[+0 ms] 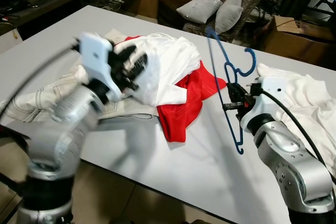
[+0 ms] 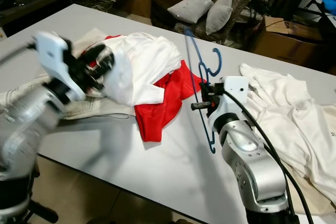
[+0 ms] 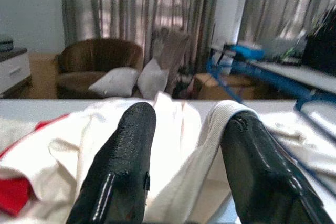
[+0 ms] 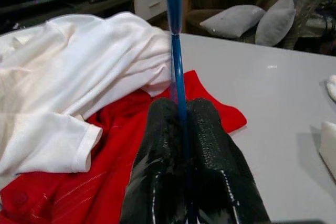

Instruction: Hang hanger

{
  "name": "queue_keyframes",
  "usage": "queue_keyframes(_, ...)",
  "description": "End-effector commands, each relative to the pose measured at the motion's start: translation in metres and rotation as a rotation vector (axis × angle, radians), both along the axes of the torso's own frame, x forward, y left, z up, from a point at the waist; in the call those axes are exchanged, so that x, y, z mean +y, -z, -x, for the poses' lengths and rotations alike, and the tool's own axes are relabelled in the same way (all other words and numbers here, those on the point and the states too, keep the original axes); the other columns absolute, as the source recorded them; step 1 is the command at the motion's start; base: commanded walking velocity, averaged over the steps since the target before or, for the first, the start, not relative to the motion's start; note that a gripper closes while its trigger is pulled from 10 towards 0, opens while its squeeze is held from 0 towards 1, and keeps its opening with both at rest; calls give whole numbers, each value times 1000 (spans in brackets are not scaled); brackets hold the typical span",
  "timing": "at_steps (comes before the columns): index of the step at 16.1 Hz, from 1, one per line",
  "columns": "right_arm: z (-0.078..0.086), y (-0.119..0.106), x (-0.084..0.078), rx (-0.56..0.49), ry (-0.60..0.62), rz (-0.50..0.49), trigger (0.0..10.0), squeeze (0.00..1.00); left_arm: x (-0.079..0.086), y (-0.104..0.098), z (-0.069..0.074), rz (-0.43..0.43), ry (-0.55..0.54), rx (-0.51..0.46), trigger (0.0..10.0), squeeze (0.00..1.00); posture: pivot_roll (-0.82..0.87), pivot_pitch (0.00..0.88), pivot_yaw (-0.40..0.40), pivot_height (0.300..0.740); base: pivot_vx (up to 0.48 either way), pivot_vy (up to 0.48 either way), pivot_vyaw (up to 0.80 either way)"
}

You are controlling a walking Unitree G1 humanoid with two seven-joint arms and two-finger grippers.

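Note:
A blue hanger [image 1: 231,77] stands nearly upright above the grey table [image 1: 199,166], hook [image 1: 251,61] at the top. My right gripper [image 1: 234,103] is shut on its thin bar, and the black fingers [image 4: 163,145] pinch the blue bar [image 4: 175,51]. A white shirt [image 1: 163,66] lies crumpled over a red garment [image 1: 184,108] left of the hanger. My left gripper [image 1: 131,69], blurred, is at the shirt's left side. Its fingers [image 3: 126,161] stand open with white cloth [image 3: 178,124] lying between them.
Another white garment [image 1: 310,98] is spread on the table's right side, and a cream garment [image 1: 47,98] lies at the left. Beyond the far edge stand an armchair with grey cushions [image 1: 202,6] and cardboard boxes [image 1: 296,35]. The table's near edge runs just in front of me.

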State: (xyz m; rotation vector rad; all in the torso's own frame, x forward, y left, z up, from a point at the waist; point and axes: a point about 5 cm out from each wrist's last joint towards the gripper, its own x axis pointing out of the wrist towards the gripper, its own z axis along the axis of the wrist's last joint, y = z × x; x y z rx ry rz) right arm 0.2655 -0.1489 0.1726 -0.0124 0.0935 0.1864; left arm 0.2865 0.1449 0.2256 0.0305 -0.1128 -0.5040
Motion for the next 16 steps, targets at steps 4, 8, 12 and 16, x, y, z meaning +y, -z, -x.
queue_keyframes(4,4,0,-2,8,24,22,10000,0,16,7,8,-265,54,56,10000,0,54,0,-66,740,0,0,-455)
queue_keyframes(8,3,0,-1,16,4,29,10000,0,48,12,40,-505,355,200,10000,1000,66,0,-73,740,0,0,-527)
queue_keyframes(12,3,2,1,18,-10,22,10000,0,70,7,50,-473,387,280,10000,1000,74,0,-74,740,0,0,-800)
queue_keyframes(16,3,2,1,18,-13,17,10000,0,89,-42,48,-142,378,63,10000,1000,82,0,-75,740,0,0,-800)
